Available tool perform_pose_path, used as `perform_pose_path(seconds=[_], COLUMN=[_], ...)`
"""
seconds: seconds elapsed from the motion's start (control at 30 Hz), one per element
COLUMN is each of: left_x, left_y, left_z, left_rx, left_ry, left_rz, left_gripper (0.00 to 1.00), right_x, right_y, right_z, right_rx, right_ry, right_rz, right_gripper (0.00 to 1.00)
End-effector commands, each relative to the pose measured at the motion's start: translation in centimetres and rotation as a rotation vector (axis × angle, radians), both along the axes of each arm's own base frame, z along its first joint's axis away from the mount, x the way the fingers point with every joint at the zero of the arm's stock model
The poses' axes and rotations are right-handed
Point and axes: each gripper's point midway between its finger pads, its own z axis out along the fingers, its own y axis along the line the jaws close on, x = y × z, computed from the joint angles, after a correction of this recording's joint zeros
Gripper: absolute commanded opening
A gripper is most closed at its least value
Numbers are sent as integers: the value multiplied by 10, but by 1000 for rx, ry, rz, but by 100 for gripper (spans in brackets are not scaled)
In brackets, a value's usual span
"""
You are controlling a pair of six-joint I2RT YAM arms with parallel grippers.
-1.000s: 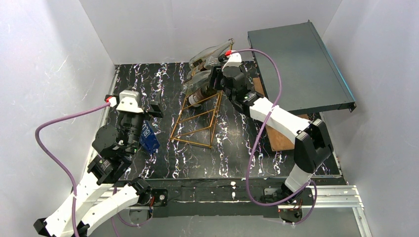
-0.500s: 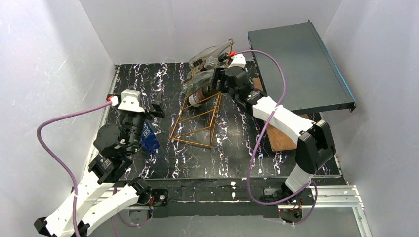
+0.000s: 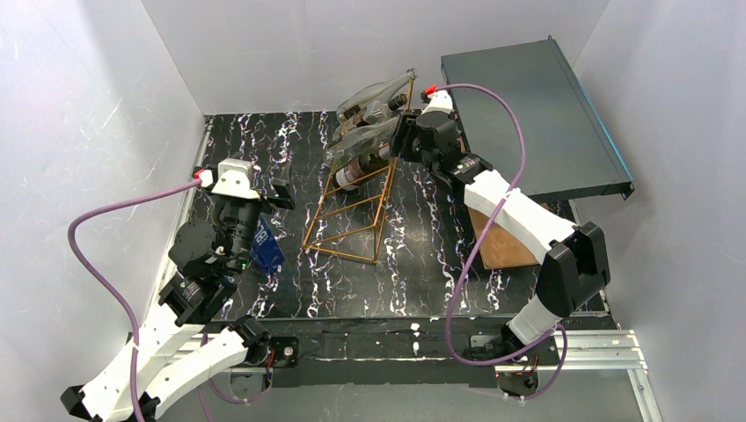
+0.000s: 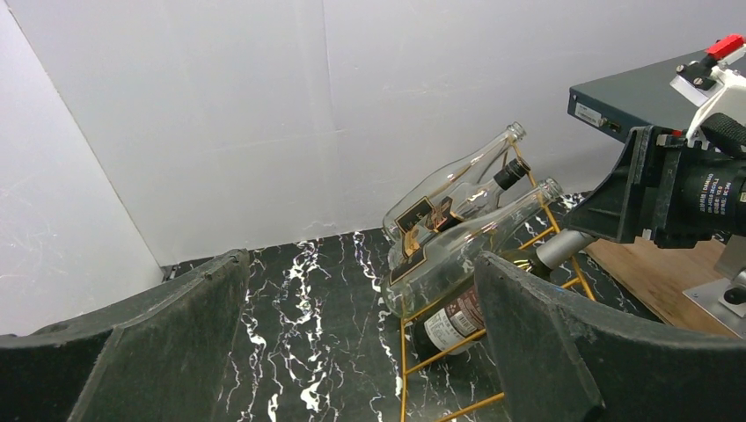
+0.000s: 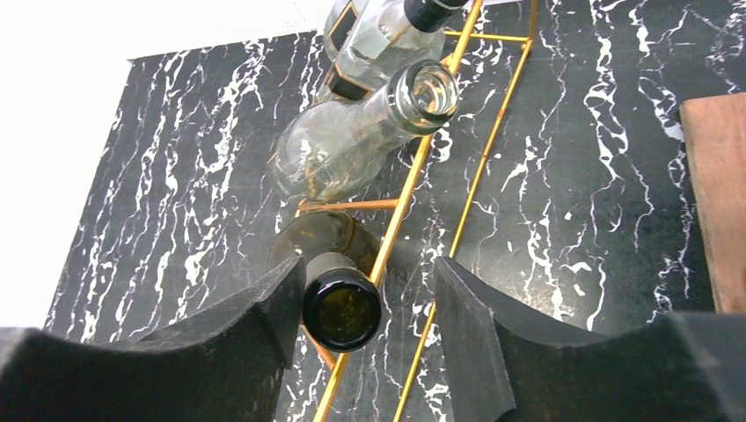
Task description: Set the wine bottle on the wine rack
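The dark wine bottle [image 3: 352, 170] lies on the copper-gold wine rack [image 3: 350, 216], below the clear bottles. Its label faces the left wrist view [image 4: 453, 322]. In the right wrist view its open mouth [image 5: 341, 314] points at the camera beside a rack wire [image 5: 406, 204]. My right gripper [image 3: 401, 141] [image 5: 366, 286] is open around that neck: the left finger [image 5: 283, 303] touches the mouth, while the right finger [image 5: 462, 316] stands apart from it. My left gripper [image 3: 271, 214] [image 4: 361, 277] is wide open at the left, holding nothing.
Three clear empty bottles [image 3: 362, 139] [image 4: 457, 251] [image 5: 352, 145] rest higher on the rack. A dark flat box [image 3: 528, 114] leans at the back right, above a wooden board [image 3: 506, 248]. White walls close in the black marbled table [image 3: 413, 255].
My right arm has drawn back slightly to the right, still at the rack. Its jaws widened, then narrowed again. The dark bottle stays on the rack. The left arm has barely moved.
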Motion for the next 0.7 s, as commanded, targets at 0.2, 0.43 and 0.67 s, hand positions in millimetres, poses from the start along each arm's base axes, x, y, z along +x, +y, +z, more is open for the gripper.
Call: perform_pose_path(seconds=[0.2, 0.43, 0.67], left_x=[0, -2, -2], left_y=[0, 1, 2], left_z=[4, 6, 6], left_rx=[-21, -26, -26], left_ry=[-12, -17, -18], left_rz=[-1, 0, 2], left_gripper=[99, 99, 99], right_x=[5, 2, 5], right_y=[8, 13, 12], right_z=[30, 10, -6], right_rx=[91, 148, 207], right_ry=[-37, 23, 42], right_rz=[34, 34, -9], right_gripper=[39, 10, 1])
